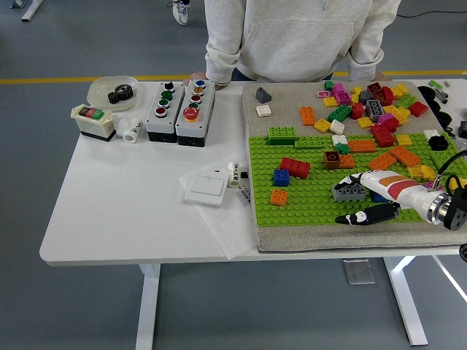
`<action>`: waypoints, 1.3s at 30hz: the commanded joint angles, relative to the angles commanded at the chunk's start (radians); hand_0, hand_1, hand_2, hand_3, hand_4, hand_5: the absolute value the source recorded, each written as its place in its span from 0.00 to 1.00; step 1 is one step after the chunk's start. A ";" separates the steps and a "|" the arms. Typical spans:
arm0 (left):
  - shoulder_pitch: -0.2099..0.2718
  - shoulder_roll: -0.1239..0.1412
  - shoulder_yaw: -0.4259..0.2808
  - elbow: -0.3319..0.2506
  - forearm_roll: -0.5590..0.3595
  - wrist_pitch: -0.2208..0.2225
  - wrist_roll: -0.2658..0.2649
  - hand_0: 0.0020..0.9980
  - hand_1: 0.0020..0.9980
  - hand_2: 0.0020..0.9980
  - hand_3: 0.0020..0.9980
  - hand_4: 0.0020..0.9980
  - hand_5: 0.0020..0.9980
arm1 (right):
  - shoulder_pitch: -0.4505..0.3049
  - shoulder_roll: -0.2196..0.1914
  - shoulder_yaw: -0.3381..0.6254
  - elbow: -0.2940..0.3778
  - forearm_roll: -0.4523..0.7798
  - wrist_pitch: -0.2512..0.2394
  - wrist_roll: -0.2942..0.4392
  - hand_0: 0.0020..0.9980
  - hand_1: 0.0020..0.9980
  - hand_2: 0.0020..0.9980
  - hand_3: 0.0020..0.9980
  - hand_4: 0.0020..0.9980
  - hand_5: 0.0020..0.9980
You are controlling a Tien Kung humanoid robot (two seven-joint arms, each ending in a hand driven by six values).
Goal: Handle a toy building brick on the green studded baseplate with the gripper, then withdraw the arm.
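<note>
The green studded baseplate (306, 200) lies on a beige mat on the table's right half. Red (294, 166), blue (281, 176) and orange (278, 197) bricks stand on it. A grey brick (347, 191) is at the fingertips of my right hand (357, 201), which reaches in low from the right edge. Its white fingers (365, 179) lie open along the brick's far side, while the black-tipped thumb stretches out below, apart from the brick. My left hand is out of view.
Several loose bricks (365, 109) are heaped on the mat's far right. Two push-button boxes (179, 109), a switch box (93, 121), a bowl with a gear (113, 91) and a white wall switch (205, 188) sit left. A person stands at the far edge.
</note>
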 joint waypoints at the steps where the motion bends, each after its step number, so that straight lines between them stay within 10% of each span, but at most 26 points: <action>1: 0.000 0.000 0.000 0.000 0.000 0.000 0.000 0.82 0.87 0.88 0.80 0.84 0.71 | -0.002 -0.002 0.000 0.004 -0.001 0.001 0.000 0.89 0.79 0.80 0.79 1.00 0.80; 39: -0.004 0.002 0.006 0.000 -0.008 0.001 0.000 0.81 0.87 0.88 0.80 0.84 0.70 | -0.003 0.004 0.005 0.016 -0.011 0.019 0.026 0.89 0.79 0.80 0.79 1.00 0.80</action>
